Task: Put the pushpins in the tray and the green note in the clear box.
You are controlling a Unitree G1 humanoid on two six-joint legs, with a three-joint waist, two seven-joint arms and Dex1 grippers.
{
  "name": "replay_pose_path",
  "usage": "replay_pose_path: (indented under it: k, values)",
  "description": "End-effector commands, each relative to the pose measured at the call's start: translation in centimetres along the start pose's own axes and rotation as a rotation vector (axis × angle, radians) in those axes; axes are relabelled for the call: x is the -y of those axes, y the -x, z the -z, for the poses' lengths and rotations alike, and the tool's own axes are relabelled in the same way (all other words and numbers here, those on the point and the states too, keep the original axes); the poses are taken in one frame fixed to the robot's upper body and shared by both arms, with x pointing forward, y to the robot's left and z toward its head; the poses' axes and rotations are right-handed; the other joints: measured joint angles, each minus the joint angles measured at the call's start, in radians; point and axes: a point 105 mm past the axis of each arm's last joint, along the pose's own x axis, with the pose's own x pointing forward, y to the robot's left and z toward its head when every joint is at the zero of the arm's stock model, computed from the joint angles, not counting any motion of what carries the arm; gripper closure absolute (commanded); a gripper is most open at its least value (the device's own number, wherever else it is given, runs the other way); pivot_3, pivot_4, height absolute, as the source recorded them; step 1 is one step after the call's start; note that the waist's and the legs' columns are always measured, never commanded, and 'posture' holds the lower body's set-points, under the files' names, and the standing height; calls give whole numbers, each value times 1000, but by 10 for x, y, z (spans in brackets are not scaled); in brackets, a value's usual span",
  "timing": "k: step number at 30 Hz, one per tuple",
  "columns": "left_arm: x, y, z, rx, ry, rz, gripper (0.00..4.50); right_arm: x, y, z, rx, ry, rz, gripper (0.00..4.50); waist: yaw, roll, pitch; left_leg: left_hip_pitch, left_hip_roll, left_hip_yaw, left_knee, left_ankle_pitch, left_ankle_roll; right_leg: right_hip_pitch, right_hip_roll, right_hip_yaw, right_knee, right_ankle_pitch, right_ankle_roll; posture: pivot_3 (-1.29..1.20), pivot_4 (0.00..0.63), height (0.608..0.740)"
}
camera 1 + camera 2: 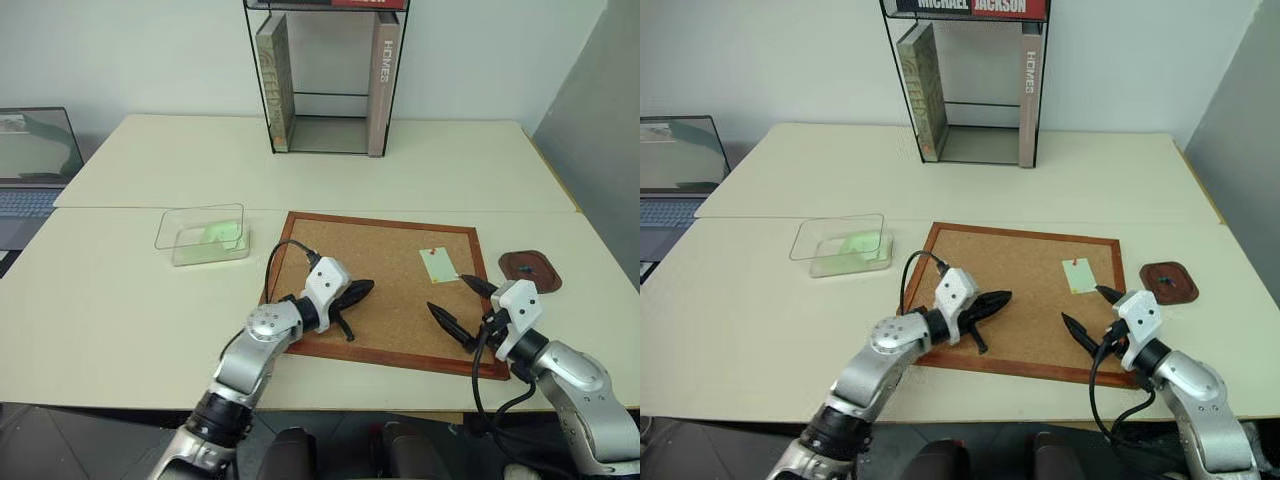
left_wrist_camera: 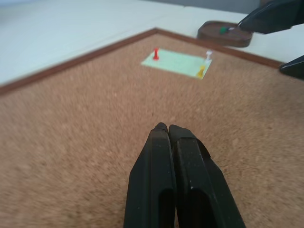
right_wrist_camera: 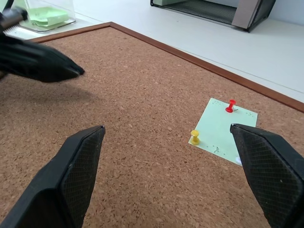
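Bare corkboard (image 1: 390, 290) separates clenched left fingers (image 2: 168, 142) from spread right fingers (image 3: 80, 161) near its edge

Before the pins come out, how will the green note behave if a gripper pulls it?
The green note is thin paper, so probably floppy and very light. A red pushpin and a yellow pushpin fix it to the corkboard, so pulling would likely tear it.

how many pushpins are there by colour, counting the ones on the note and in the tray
red pushpin, in the green note: 1
yellow pushpin, in the note: 1
white pushpin, in the note: 1
green pushpin, in the tray: 1
total: 4
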Motion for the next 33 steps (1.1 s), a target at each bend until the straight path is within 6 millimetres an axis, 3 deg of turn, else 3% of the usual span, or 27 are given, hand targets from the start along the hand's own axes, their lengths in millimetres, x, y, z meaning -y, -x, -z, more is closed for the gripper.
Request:
replay_pose_path:
  k: [1,7,18,25,33]
  values:
    - [6,-3,20,-50,-4,28,4385,9,-8,-10,35,-9,14,0,0,2,-1,1,0,0,0,0,0,1,0,0,0,0,0,0,150,740]
    - [3,-1,21,-47,-21,29,4385,35,-33,-8,-36,-59,69,0,-3,2,-1,17,1,0,-1,0,0,17,0,0,-2,-2,4,0,150,740]
    - [4,1,14,-35,-30,26,4385,54,-98,-13,-65,-62,54,0,-4,3,-2,16,1,0,-2,0,1,16,0,0,-1,0,-1,0,150,740]
    - [2,1,9,-27,-24,11,4385,64,-104,-11,-79,-29,64,0,-4,3,-1,15,1,0,-3,0,1,15,-1,0,-2,0,-1,0,150,740]
    - [1,2,11,-35,-25,-4,4385,72,-93,-4,-105,-21,88,0,-4,3,-1,15,1,0,-3,0,1,15,-1,0,-2,0,-1,0,150,740]
